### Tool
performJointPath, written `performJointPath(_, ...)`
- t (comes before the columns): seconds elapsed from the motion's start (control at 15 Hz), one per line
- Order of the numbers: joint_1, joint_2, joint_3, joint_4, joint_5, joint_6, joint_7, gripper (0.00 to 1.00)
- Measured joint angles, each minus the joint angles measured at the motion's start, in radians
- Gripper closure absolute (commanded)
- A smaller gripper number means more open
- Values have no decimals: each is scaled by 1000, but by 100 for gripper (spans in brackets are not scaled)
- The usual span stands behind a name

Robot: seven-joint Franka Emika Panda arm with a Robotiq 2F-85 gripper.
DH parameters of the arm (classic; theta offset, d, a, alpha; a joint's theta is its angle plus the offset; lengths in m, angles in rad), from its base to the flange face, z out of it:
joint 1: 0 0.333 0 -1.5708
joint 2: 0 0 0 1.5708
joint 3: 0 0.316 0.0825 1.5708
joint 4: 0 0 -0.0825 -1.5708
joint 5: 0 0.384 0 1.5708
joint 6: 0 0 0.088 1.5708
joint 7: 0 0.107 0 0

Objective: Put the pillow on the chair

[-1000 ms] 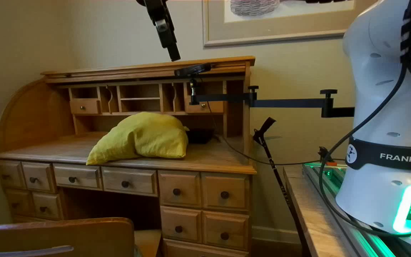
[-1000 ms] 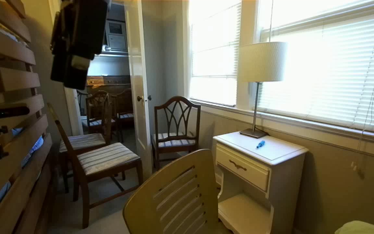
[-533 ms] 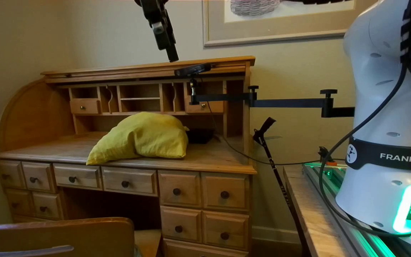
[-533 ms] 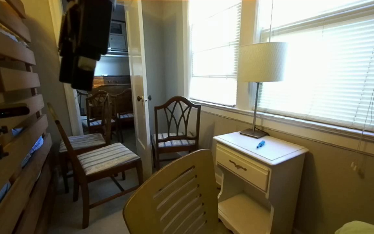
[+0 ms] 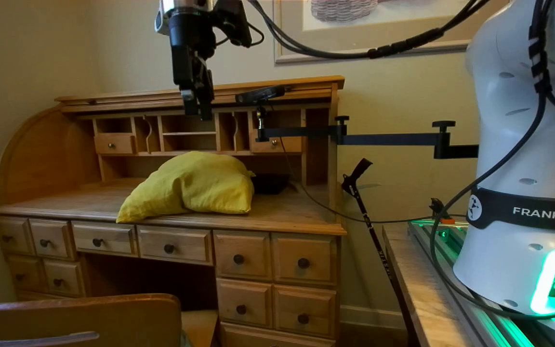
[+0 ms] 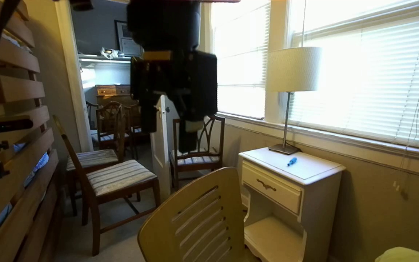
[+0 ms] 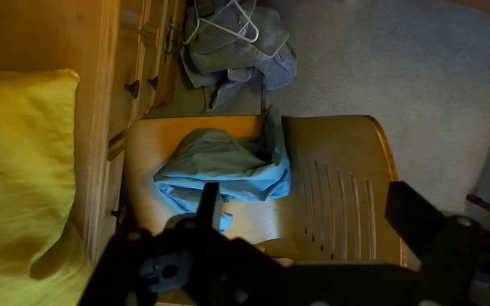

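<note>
The wrinkled yellow pillow [image 5: 195,188] lies on the roll-top desk, its near corner at the desk's front edge. It fills the left side of the wrist view [image 7: 19,161]. The brown wooden chair shows its back in both exterior views [image 5: 75,320] [image 6: 195,222]. The wrist view shows its slotted back [image 7: 338,148] and its seat, with a blue-grey cloth [image 7: 228,170] on it. My gripper [image 5: 198,113] is in the air above the pillow's height, apart from it. In the wrist view its fingers [image 7: 304,191] are wide apart with nothing between them, over the chair.
The desk [image 5: 287,219] stands against the wall. A black camera arm [image 5: 388,140] reaches across its right side. Grey clothes with a hanger [image 7: 236,55] lie beyond the chair. A white nightstand [image 6: 293,163] with a lamp [image 6: 295,69] and striped-seat chairs [image 6: 122,178] stand around.
My gripper has come lower and turned. It moved left in the exterior view of the desk and right in the exterior view of the windows. The pillow and chair have not moved.
</note>
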Motion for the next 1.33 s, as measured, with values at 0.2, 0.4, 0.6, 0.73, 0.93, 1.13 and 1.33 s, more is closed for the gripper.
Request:
performJointPath(0.2, -6, 53, -4, 0, 5, 32, -40, 0)
performJointPath(0.4, -7, 59, -4, 0, 5, 35, -44, 0)
performJointPath(0.6, -18, 69, -4, 1, -34, 87, -21, 0)
performJointPath(0.73, -36, 100, -6, 2, -66, 140, -15, 0)
performJointPath(0.93, -54, 177, -8, 6, -88, 203, -15, 0)
performJointPath(1.13, -60, 257, -8, 22, -99, 242, -15, 0)
performJointPath(1.33, -66, 317, -8, 51, -118, 281, -14, 0)
